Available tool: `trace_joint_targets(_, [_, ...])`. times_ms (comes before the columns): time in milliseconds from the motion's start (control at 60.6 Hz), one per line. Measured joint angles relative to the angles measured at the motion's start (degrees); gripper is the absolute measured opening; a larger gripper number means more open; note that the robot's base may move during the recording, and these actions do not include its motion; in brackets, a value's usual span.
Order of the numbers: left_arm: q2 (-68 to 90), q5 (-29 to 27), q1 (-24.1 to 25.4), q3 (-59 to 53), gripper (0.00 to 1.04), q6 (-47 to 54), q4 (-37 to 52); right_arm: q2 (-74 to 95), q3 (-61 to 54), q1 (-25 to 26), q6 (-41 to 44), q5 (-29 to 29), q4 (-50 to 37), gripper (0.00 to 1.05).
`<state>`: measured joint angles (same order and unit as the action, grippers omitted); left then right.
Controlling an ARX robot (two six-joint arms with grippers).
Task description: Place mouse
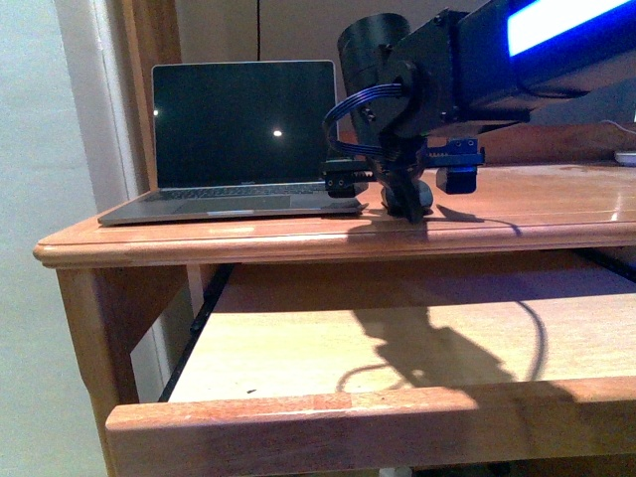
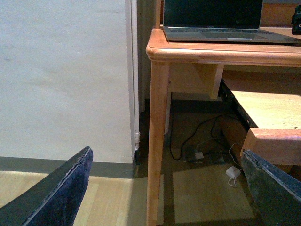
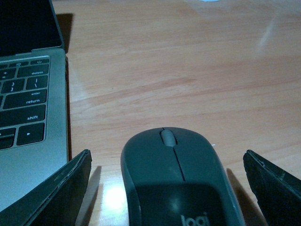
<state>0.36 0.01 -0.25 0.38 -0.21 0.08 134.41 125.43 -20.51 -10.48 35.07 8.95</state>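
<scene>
The dark grey mouse (image 3: 176, 181) lies on the wooden desk top (image 3: 188, 70) just right of the laptop (image 3: 23, 117). My right gripper (image 3: 171, 188) is open, its two fingers standing apart on either side of the mouse with gaps to it. From the front, the right gripper (image 1: 407, 199) is low over the desk beside the laptop (image 1: 238, 139), and the mouse (image 1: 424, 195) barely shows behind it. My left gripper (image 2: 171, 188) is open and empty, off the desk's left corner, looking at the floor.
A pulled-out wooden shelf (image 1: 397, 338) sits under the desk top (image 1: 556, 199). A small white object (image 1: 626, 157) lies at the far right. Cables and a white adapter (image 2: 233, 172) lie on the floor by the desk leg (image 2: 157, 141). A wall (image 2: 61, 80) stands to the left.
</scene>
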Motion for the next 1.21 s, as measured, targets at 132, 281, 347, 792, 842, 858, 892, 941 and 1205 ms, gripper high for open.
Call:
trace_joint_targets(132, [0.0, 0.0, 0.0, 0.0, 0.97, 0.0, 0.0, -10.5, -14.6, 2.4, -3.7, -5.4, -8.8, 0.97])
trace_joint_targets(281, [0.0, 0.0, 0.0, 0.0, 0.97, 0.0, 0.0, -31.0, -38.2, 8.0, -4.1, -16.5, -21.2, 0.97])
trace_joint_targets(347, [0.0, 0.0, 0.0, 0.0, 0.97, 0.0, 0.0, -39.7, -48.3, 10.8, -3.2, -21.5, -25.1, 0.97])
trace_joint_targets(792, [0.0, 0.0, 0.0, 0.0, 0.97, 0.0, 0.0, -79.1, -107.6, 26.9, 6.6, -49.4, -27.8, 0.97])
trace_joint_targets(842, [0.0, 0.0, 0.0, 0.0, 0.97, 0.0, 0.0, -80.0, -110.0, 26.6, 7.3, -49.3, -27.7, 0.97])
trace_joint_targets(858, [0.0, 0.0, 0.0, 0.0, 0.97, 0.0, 0.0, -80.1, -110.3, 26.4, 7.5, -49.2, -27.8, 0.97])
trace_joint_targets(892, [0.0, 0.0, 0.0, 0.0, 0.97, 0.0, 0.0, -80.1, -111.1, 25.8, 7.6, -48.5, -28.0, 0.97])
trace_joint_targets(941, [0.0, 0.0, 0.0, 0.0, 0.97, 0.0, 0.0, -79.6, -111.9, 24.4, 7.7, -47.1, -29.0, 0.97])
trace_joint_targets(1205, [0.0, 0.0, 0.0, 0.0, 0.97, 0.0, 0.0, -69.0, -111.0, 11.7, 7.0, -37.5, -39.5, 0.97])
